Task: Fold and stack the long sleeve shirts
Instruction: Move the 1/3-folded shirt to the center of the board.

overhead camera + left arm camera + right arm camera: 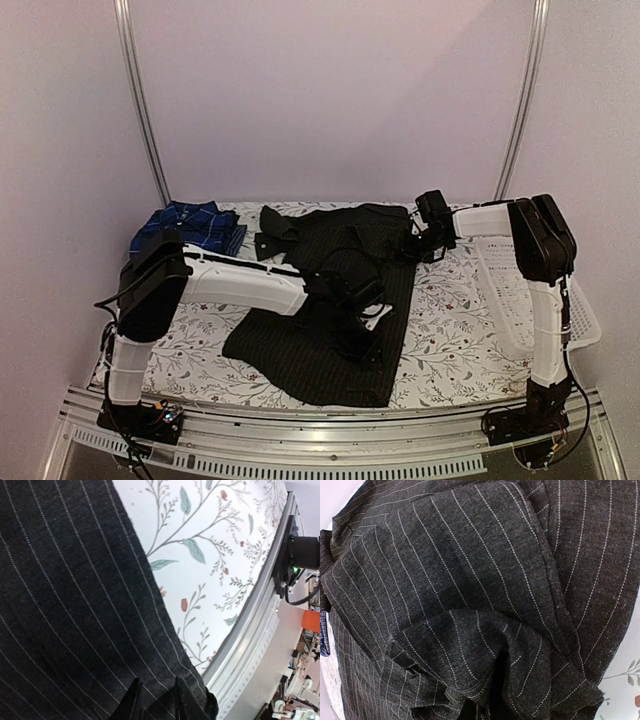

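**Pinstriped shirt pinched at one place**

The black pinstriped shirt (300, 365) lies spread in the middle of the flowered table (450, 340). The left gripper (156, 702) is over its near half, jaws almost closed. The right gripper (415, 243) is closed on bunched cloth at the far right side. A folded plaid shirt (190, 225) lies far left, and a white basket (520, 290) stands on the right.

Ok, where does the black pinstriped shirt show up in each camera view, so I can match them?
Top external: pinstriped shirt spread across the middle.
Left wrist: fills the left side.
Right wrist: bunched, filling nearly the whole frame.
Shared landmark: floral tablecloth beside the shirt in all three.
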`<state>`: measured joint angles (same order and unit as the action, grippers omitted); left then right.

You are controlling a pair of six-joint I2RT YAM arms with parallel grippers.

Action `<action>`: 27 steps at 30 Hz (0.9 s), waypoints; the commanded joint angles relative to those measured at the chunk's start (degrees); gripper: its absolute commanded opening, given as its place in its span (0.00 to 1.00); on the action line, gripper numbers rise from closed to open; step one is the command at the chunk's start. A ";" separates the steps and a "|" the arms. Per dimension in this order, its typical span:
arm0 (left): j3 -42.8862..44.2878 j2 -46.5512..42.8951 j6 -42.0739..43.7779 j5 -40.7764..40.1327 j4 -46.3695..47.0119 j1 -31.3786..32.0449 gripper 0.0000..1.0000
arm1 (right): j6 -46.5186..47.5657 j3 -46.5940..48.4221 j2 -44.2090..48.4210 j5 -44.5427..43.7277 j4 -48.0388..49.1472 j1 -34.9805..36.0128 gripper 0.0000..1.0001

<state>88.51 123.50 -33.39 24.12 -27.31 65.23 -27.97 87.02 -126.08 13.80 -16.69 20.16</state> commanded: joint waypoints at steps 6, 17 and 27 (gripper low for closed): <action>2.40 3.43 1.23 2.91 0.85 3.36 0.23 | 2.15 2.23 -4.33 0.59 -4.80 -0.42 0.00; 0.71 4.57 1.64 5.11 0.07 6.99 0.22 | 2.28 4.03 -5.08 0.56 -5.49 -0.60 0.00; -2.24 1.52 2.68 9.21 -0.19 10.18 0.22 | 2.96 5.44 -6.85 0.20 -6.58 -1.34 0.00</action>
<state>88.27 126.98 -31.92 30.30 -24.69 72.58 -25.87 92.42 -129.19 15.66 -20.49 19.49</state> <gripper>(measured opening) 0.221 0.006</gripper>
